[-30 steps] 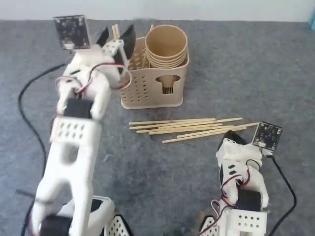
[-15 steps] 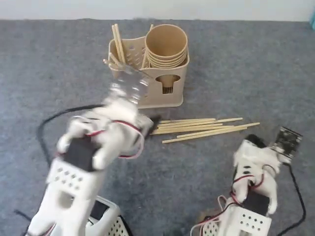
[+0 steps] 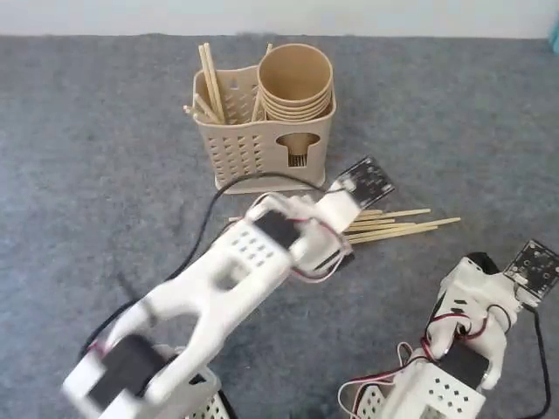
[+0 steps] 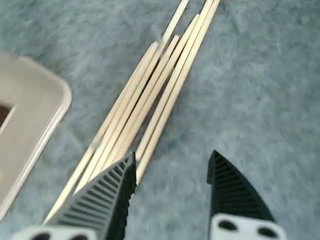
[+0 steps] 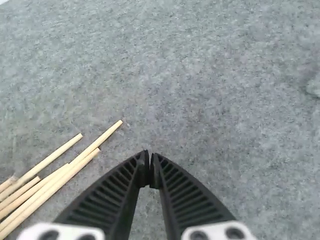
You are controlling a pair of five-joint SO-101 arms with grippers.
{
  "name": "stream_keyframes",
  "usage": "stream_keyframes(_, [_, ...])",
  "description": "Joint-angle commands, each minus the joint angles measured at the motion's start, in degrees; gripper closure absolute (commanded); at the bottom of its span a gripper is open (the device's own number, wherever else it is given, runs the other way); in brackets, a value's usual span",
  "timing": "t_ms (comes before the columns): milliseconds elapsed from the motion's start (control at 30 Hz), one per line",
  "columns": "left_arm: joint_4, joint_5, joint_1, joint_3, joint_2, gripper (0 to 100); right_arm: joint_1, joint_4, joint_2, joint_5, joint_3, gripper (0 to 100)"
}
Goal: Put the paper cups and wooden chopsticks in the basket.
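Found the loose wooden chopsticks lying flat on the grey cloth in a rough bundle, side by side and touching, just in front of the basket. Noted other chopsticks already standing tilted in one compartment of the basket, leaning on its wall. Noted the paper cups nested as one stack in the compartment beside them, mouths up. Judged the cups done, then, and the bundle on the cloth left to do.

Saw the left gripper poised low over one end of that bundle, fingers spread apart with nothing between them. Placed one finger over the outermost sticks and the other over bare cloth. Took that spread as set for straddling a stick or two at the edge of the pile, not the whole lot. Caught the basket's corner near the sticks in the left wrist view. Reckoned thin sticks likely to roll or slip when pinched flat against cloth.

Found the right gripper off beyond the far tips of the bundle, fingers pressed together on nothing, aimed at bare cloth. Read it as parked clear of the left arm's way.
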Motion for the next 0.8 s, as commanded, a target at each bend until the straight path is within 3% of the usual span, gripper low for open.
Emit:
stream_keyframes(0, [-3.6,-0.3,0.4,-11.0,15.4,78,0.6,-0.7,-1.0,1.0,0.3,98.3])
stream_keyframes(100, [-3.2,-0.3,0.6,-17.5,24.4,80,0.3,-0.7,-1.0,1.0,0.3,98.3])
stream_keyframes(233, [-2.5,-0.3,1.5,-24.0,32.3,90,0.3,-0.7,-1.0,1.1,0.3,98.3])
stream_keyframes(600, [4.0,-4.7,4.0,-29.7,36.2,89,0.1,-0.7,-1.0,1.0,0.1,98.3])
stream_keyframes(767, [8.0,-4.8,6.2,-29.7,36.6,98,-0.4,-0.8,-1.0,0.9,0.0,98.3])
